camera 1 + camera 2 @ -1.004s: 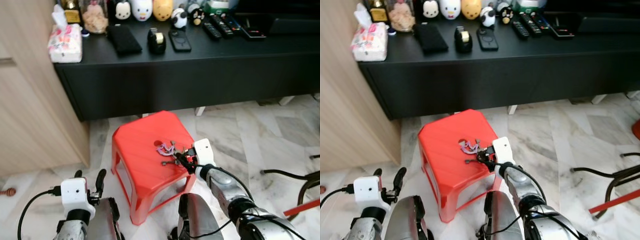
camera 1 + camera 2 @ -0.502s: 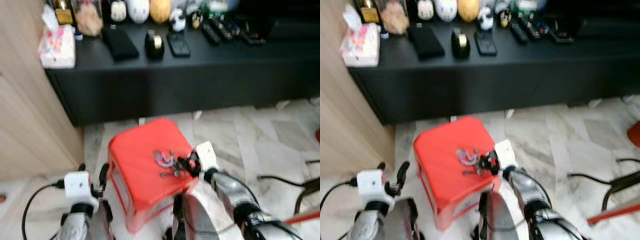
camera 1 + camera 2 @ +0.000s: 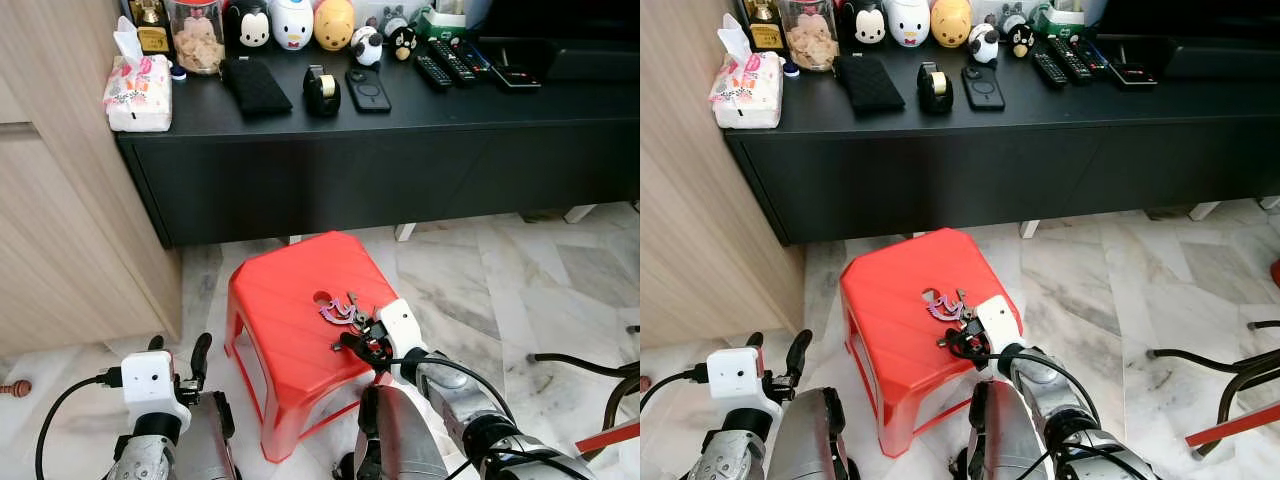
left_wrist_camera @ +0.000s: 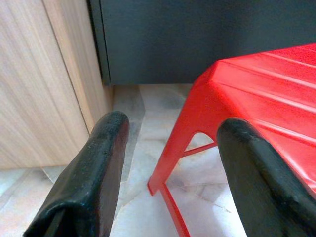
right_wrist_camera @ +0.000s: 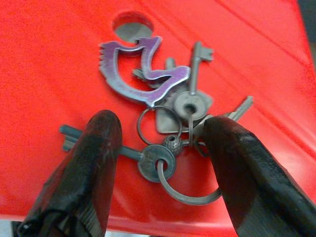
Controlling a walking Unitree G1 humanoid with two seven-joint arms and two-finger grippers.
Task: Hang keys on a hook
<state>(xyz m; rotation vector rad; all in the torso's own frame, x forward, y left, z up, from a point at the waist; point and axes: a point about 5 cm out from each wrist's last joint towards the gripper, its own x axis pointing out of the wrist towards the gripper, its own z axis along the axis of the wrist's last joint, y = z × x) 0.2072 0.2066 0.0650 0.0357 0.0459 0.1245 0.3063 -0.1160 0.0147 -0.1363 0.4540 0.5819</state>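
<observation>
Between the spread fingers [image 5: 94,168] of the right gripper [image 5: 163,173] the keys [image 5: 168,113] lie ungrasped on the red stool [image 3: 280,320]. The pick-up step is in hand; next, I judge, the fingers must close on the rings. The left gripper [image 4: 173,168] hangs open, idle.

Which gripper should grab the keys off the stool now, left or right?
Right. The right gripper is open with its fingers straddling the keys on the red stool. The left gripper hangs low beside the stool, facing its leg.

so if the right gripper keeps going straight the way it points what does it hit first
Most likely the bunch of metal keys with the purple fob lying on the red plastic stool; the right gripper is open, fingers either side of them.
</observation>
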